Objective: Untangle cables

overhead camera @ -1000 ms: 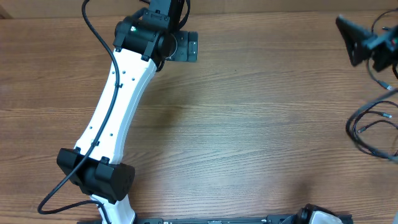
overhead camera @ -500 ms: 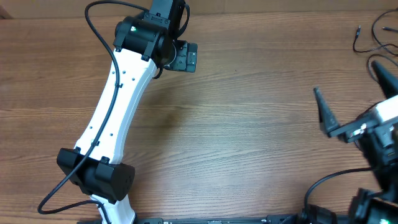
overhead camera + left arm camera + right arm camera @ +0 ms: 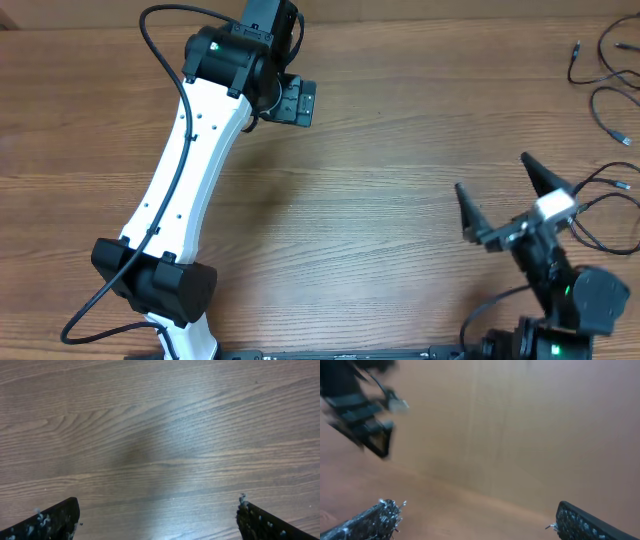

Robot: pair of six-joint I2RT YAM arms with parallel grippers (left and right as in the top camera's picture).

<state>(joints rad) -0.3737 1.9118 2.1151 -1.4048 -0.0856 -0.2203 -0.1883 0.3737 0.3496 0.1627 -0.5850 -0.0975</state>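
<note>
Retreat of spread, empty right gripper (image 3: 492,172) from cables (image 3: 573,62)
Left gripper (image 3: 157,515) also spread; cables lie in loose strands, probably nearly untangled

Worktop (image 3: 400,170): brown wood-grain surface, grain running left to right, filling the overhead view. Finish: matt, with a pale sheen under soft, even light. One faint dark shadow (image 3: 137,455), left wrist view.
</note>
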